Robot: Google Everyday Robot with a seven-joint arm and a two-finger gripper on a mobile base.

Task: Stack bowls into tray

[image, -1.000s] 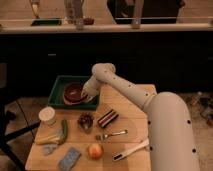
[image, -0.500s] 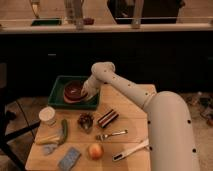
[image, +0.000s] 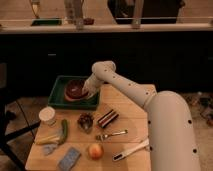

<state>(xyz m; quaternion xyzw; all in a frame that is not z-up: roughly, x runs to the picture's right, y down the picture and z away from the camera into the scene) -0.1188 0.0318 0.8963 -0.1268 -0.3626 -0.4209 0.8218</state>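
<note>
So the bowls (image: 75, 90) look nested in the tray (image: 57, 85) at the desk's (image: 134, 116) far left, with the end effector (image: 86, 92) right at their right rim. Can't tell if it's gripping anything. If it snags that rim on lifting off, the stack could tip or drag.

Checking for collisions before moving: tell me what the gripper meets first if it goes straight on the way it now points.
The gripper is over the tray, pointing down and to the picture's left. It would likely meet the bowls in it first; depth is unclear, so it may already touch them.
</note>
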